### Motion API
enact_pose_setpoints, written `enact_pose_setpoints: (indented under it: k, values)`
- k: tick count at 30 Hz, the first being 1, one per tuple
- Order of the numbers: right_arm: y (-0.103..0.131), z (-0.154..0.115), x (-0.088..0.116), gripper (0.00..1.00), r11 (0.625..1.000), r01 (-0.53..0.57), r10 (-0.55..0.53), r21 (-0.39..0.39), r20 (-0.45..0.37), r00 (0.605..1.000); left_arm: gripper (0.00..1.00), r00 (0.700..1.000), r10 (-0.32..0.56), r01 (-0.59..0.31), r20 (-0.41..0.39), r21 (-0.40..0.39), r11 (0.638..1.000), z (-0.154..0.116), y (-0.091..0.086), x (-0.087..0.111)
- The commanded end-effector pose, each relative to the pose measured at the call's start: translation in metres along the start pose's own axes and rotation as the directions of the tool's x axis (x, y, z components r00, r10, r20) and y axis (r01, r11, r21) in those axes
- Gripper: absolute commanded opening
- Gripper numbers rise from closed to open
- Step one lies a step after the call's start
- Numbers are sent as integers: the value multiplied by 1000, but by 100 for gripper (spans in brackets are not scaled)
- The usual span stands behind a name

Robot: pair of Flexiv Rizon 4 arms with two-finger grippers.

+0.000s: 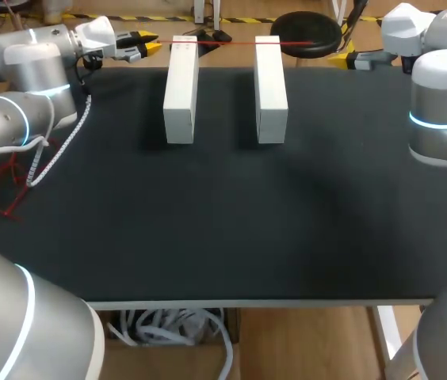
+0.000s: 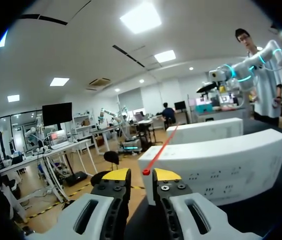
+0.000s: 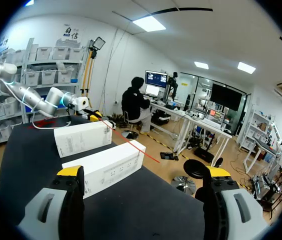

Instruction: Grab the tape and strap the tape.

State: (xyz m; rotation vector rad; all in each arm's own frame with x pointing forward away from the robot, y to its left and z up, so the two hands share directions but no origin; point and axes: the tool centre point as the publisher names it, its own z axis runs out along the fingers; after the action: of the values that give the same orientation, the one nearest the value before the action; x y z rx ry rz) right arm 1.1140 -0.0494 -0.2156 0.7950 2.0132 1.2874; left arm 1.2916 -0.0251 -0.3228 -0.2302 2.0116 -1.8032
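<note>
- A black counter [image 1: 223,229] carried two long white boxes lying side by side: the left box [image 1: 180,87] near the far edge, and the right box [image 1: 270,87] just beside it, with a gap between them.
- A thin red tape [image 1: 223,43] ran in a straight, taut-looking line across the far end of the left box, over the gap and on across the right box.
- The left fingers [image 2: 115,176] sat just outside the left box, on the side away from its neighbour. They were still a little apart and closing, with the near end of the tape at their yellow tips.
- The right fingers [image 3: 70,172] were spread wide and held nothing. They hung on the other side of the left box, out past the right box.
- In the right wrist view, the free end of the tape stuck out past the right box and stopped in the air ahead of those spread fingers, touching neither one.
- Judged from this, the grabbing looked not yet done on either side: neither end was held, but the tape was already laid over both boxes.
- What seemed left was for the left fingers to finish closing on the near end and the right fingers to close on the free end, and then for the tape to be drawn down and strapped around the boxes. No wrap around either box showed yet.
</note>
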Motion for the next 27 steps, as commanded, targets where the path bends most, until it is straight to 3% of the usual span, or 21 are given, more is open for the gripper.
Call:
enact_pose_setpoints:
  k: [1,8,22,27]
  values:
    - [0,0,0,100,1000,0,0,-1,0,1000,13,204,4,9,-979,5,1000,3,7,-8]
    - [0,0,0,100,1000,0,0,-1,0,1000,0,201,7,5,-980,8,1000,3,7,-7]
    - [0,0,0,100,1000,0,0,-1,0,1000,0,193,22,-11,-981,20,1000,3,3,-3]
    - [0,0,0,100,1000,0,0,-1,0,1000,0,222,54,-34,-974,47,998,2,-6,-4]
